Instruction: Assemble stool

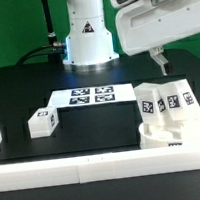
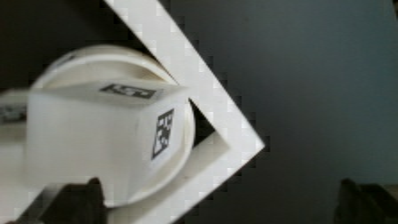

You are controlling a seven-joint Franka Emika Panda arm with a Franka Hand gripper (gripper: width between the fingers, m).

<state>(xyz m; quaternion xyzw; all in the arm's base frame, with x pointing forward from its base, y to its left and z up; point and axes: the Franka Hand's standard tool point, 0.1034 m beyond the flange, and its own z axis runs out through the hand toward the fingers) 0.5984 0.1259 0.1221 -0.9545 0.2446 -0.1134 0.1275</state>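
White round plastic seat (image 1: 169,136) sits in white rail corner (image 2: 242,140), I judge for bracing; two tagged blocky legs (image 1: 149,104) upright on it; gripper (image 1: 159,59) raised nearby, jaws released

White round seat (image 1: 174,135) lies flat. First leg (image 1: 149,104) and second leg (image 1: 180,100), blocky with black-and-white tags, stand upright on it, side by side. Third leg (image 1: 42,122) lies on its side, well apart from the seat, toward the exterior view's left.
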